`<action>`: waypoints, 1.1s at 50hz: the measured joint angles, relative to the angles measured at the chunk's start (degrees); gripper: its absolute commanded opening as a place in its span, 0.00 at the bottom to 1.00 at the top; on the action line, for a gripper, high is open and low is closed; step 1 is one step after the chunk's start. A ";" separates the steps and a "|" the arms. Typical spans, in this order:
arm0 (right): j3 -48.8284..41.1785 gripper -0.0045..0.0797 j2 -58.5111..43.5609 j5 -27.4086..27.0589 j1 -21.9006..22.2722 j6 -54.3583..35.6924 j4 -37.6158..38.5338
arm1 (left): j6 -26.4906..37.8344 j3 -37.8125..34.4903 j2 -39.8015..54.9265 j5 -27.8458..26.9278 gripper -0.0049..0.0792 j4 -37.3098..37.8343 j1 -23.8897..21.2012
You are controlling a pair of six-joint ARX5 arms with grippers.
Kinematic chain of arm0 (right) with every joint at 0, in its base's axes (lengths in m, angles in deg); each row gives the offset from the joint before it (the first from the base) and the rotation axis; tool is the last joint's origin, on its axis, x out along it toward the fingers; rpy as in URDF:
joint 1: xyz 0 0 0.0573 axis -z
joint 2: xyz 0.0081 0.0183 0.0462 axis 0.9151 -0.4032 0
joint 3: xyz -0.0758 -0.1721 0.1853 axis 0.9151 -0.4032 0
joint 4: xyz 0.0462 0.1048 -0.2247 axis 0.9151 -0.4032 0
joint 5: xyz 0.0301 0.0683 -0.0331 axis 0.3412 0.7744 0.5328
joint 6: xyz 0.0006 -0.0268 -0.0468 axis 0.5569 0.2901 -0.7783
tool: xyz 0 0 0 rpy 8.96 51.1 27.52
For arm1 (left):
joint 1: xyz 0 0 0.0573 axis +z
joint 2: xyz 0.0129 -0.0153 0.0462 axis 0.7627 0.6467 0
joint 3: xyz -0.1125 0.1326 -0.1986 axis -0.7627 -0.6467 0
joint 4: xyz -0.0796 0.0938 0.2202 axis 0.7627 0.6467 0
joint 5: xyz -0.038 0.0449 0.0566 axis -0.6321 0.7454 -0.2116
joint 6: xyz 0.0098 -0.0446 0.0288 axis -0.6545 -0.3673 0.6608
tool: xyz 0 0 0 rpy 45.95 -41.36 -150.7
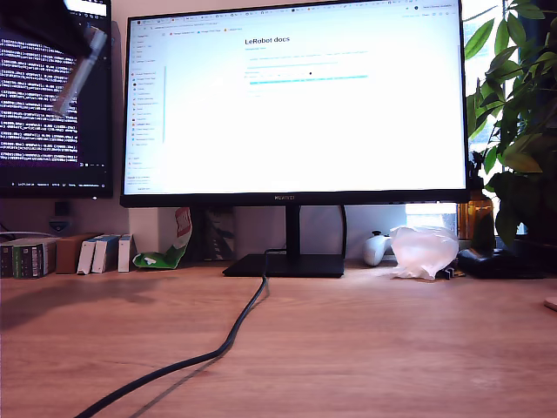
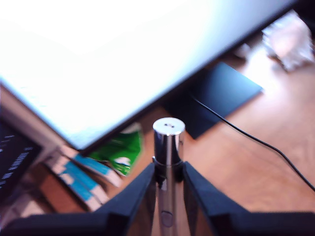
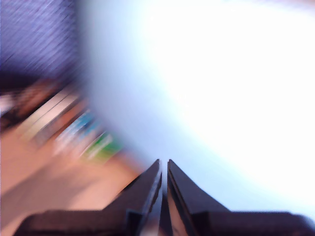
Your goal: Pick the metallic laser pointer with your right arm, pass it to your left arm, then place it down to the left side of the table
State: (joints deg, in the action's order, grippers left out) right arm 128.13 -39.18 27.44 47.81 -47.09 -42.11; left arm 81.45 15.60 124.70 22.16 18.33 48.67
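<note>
High at the exterior view's top left, first end effector (image 2: 169, 172) clamping metallic laser pointer (image 2: 168, 142), second end effector (image 3: 164, 169) closed, empty.

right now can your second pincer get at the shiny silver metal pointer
Probably yes, though I can't see the gap between us. The shiny silver metal pointer sits clamped in my first pincer, its capped end sticking free. My second pincer is shut and empty, so it must open first.
</note>
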 measured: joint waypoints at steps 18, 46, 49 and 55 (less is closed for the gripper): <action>0.04 0.04 -0.13 -16.98 12.22 5.99 13.51 | -13.29 0.00 -0.02 -2.34 0.03 -14.60 5.35; 0.04 0.04 8.96 -22.86 18.05 4.15 15.69 | -23.76 0.00 -0.50 -6.03 0.03 -22.16 5.97; 0.04 0.04 10.82 -22.56 18.05 3.85 14.27 | -23.82 0.00 -0.94 -6.36 0.03 -22.08 5.97; 0.04 0.04 13.73 -21.22 18.05 3.21 11.06 | -23.82 0.00 -2.43 -6.84 0.04 -21.97 5.97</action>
State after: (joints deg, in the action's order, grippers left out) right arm 128.18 -25.45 6.21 65.86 -43.88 -31.05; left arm 57.62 15.60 122.27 15.32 -3.63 54.63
